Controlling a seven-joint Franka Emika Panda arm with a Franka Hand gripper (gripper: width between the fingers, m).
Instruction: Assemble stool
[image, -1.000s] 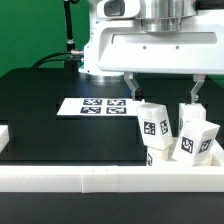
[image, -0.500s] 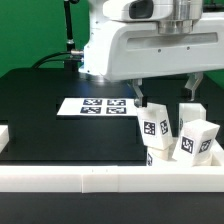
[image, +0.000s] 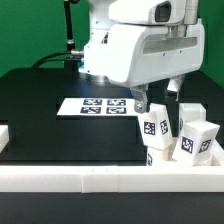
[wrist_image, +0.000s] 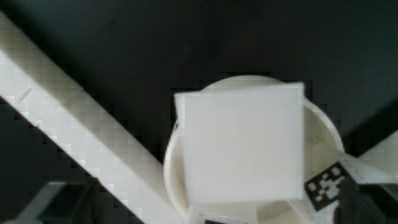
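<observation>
Gripper (image: 157, 97) poised with fingers spread, gripping nothing, above the white tagged block legs

Small white plastic block legs (image: 154, 128) are clustered against the long white border rail (image: 100, 178); one (wrist_image: 246, 148) is seen over the round white seat disc (wrist_image: 324, 125), and an off-centre descent could topple it onto a neighbouring leg

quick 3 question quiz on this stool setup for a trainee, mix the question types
1. True or false: the claw is shut on a leg.
2. Which is nearer the exterior view's left: the marker board or the tagged legs?
3. In the wrist view, the white block sits over what? A) seat disc B) marker board C) bare table

Key: 1 false, its fingers stand apart above the legs, holding nothing. 2 the marker board. 3 A.
</observation>
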